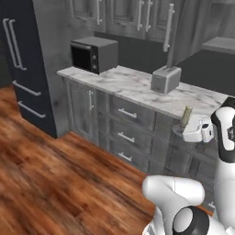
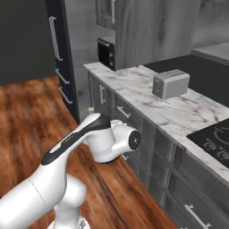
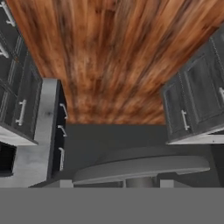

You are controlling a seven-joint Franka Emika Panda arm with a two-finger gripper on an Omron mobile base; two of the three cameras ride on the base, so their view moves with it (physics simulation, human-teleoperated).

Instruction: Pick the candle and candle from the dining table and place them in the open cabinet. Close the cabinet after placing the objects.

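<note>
A stubby pale-olive candle (image 1: 186, 116) on a round grey base stands upright in my gripper (image 1: 186, 131), which is shut on it at the right of the left base view, level with the counter's front edge. In the hand view the candle's grey base (image 3: 140, 168) spans the bottom. The candle's top (image 2: 91, 108) peeks over my arm in the right base view. Dark grey wall cabinets (image 1: 137, 16) with long silver bar handles hang above the counter. One door with its handle (image 1: 169, 27) seems swung out. The other candle and the dining table are out of view.
The marble counter (image 1: 114, 78) carries a microwave (image 1: 94, 54) and a toaster (image 1: 165, 79), over grey drawers (image 1: 126, 133). A black cooktop (image 2: 214, 136) lies further right. A dark fridge (image 1: 23, 59) stands at the left. Wood floor (image 1: 55, 183) lies open before the counter.
</note>
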